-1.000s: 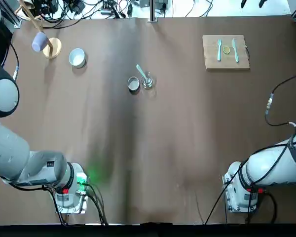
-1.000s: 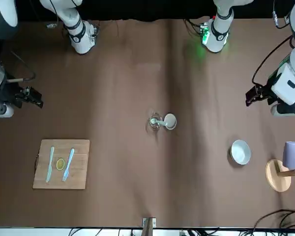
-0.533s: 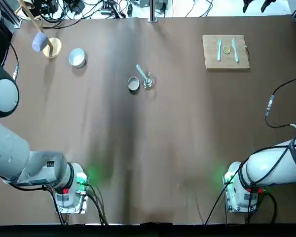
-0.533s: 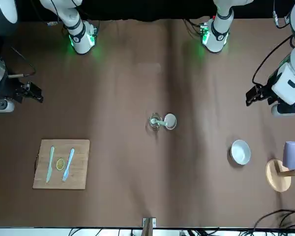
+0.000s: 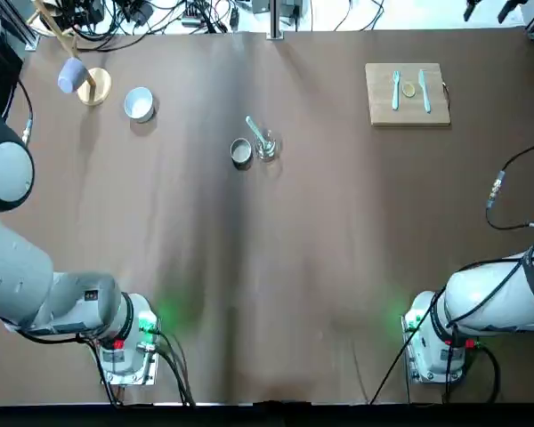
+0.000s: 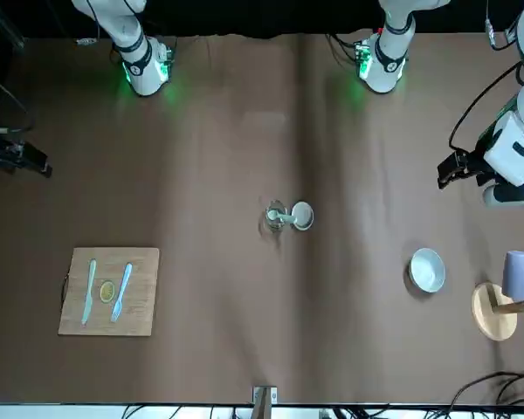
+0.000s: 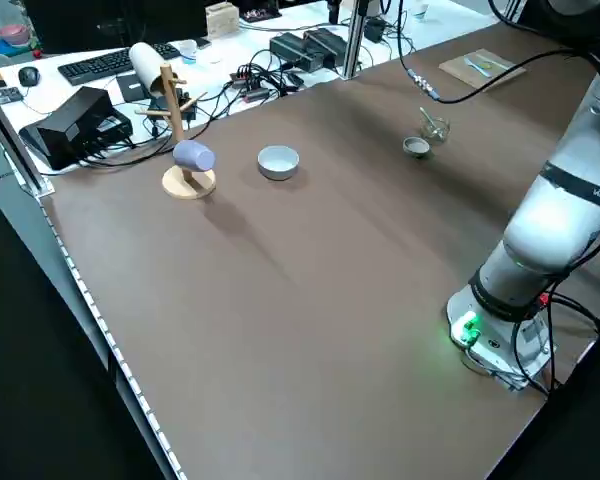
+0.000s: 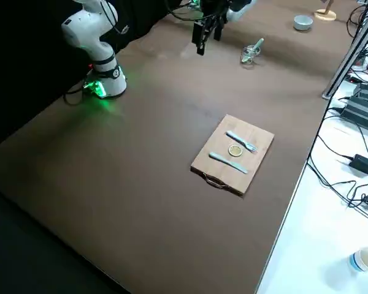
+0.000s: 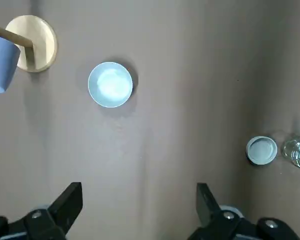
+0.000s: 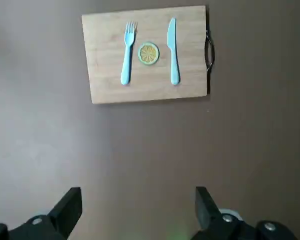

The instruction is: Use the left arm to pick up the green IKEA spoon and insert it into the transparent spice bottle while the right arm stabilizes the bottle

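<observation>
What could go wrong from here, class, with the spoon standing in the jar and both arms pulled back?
1. The spoon leans out over the rim of the small jar; nothing holds either, so a knock might tip them.
2. The tin sits right beside the jar, so a returning gripper could bump it.
3. Both grippers, left and right, are open and well away, so neither steadies the jar.

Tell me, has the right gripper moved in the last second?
Yes. In the front view the right gripper has pulled away from the cutting board toward the picture's left edge, open and holding nothing.
</observation>
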